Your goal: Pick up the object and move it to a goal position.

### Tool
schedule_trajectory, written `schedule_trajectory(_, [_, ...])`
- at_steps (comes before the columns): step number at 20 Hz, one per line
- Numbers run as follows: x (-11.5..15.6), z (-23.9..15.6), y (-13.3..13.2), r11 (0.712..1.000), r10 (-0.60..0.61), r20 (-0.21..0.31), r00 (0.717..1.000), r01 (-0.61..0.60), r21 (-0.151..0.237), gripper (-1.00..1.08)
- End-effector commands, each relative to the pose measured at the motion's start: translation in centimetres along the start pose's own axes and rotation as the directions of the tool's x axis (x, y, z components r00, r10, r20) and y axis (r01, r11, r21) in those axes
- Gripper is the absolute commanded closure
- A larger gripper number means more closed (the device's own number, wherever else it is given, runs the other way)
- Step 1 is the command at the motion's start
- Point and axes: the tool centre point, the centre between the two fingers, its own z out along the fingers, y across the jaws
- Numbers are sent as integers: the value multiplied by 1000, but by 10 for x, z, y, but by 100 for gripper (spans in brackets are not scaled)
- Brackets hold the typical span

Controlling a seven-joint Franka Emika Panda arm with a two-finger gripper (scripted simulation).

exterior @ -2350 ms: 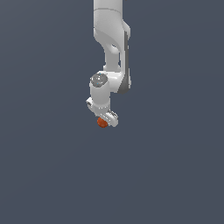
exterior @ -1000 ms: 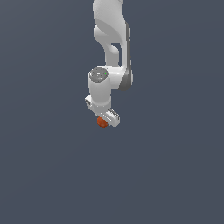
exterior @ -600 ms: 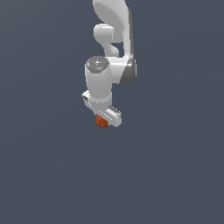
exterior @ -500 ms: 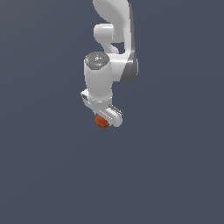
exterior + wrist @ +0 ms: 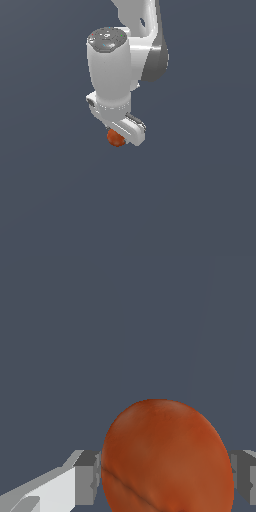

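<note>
Exterior view, arm: the white arm (image 5: 120, 70) comes down from above against a plain dark grey background.
Exterior view, gripper: the gripper (image 5: 119, 136) points downward, directly under the arm's wrist.
Exterior view, object: the small orange-red object (image 5: 116, 138) sits at the gripper's lower end, partly hidden by it.
Wrist view, object: the object (image 5: 167, 458) fills the space between the two fingers (image 5: 87, 477).
Wrist view, gripper: closed on the object, a finger touching each side.
</note>
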Motion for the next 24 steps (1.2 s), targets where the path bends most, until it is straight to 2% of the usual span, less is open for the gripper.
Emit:
schedule_trajectory(1, [7,-17,-8,1000,0,-1,1000,0,0,108])
schedule_trajectory(12, [33,-74,-35,1000,0,0,1000,0,1,108])
schedule_trajectory(24, [53,-117,-57,1000,0,0,1000,0,1,108])
